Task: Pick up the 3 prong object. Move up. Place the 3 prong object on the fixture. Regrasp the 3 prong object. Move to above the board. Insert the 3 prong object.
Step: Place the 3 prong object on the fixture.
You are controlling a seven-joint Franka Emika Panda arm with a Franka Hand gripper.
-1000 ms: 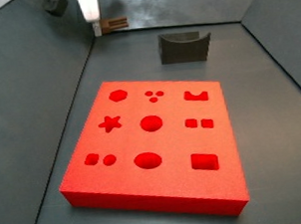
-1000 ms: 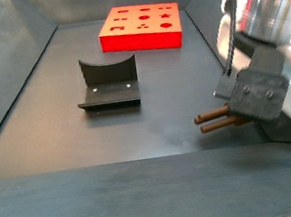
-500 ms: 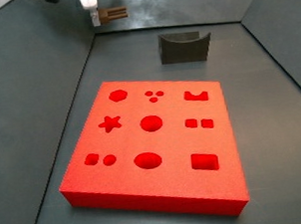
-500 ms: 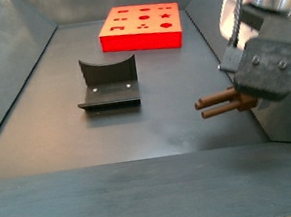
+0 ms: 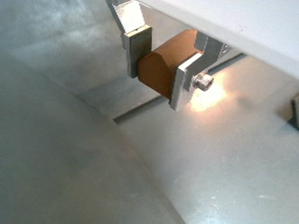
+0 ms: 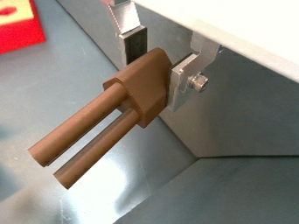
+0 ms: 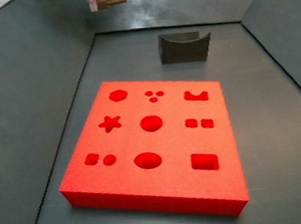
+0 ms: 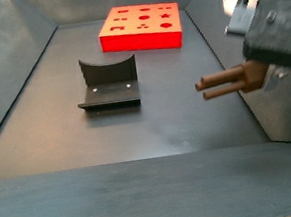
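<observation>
My gripper (image 5: 162, 68) is shut on the brown 3 prong object (image 6: 122, 105), holding its body between the silver fingers with the prongs sticking out sideways. It hangs well above the grey floor by a side wall, as both side views show: the object (image 8: 229, 80) and, small at the top edge, the object (image 7: 108, 0). The dark fixture (image 8: 107, 83) with its U notch stands on the floor apart from the gripper, and it also shows in a side view (image 7: 183, 47). The red board (image 7: 157, 143) with shaped cutouts lies further off and shows in a side view (image 8: 141, 27).
Grey metal walls enclose the floor on all sides (image 8: 21, 56). The gripper is close to a wall (image 6: 246, 114). A corner of the red board shows in a wrist view (image 6: 17, 26).
The gripper has risen with the 3 prong object, from near the floor to well above it. Fixture and board have not moved.
</observation>
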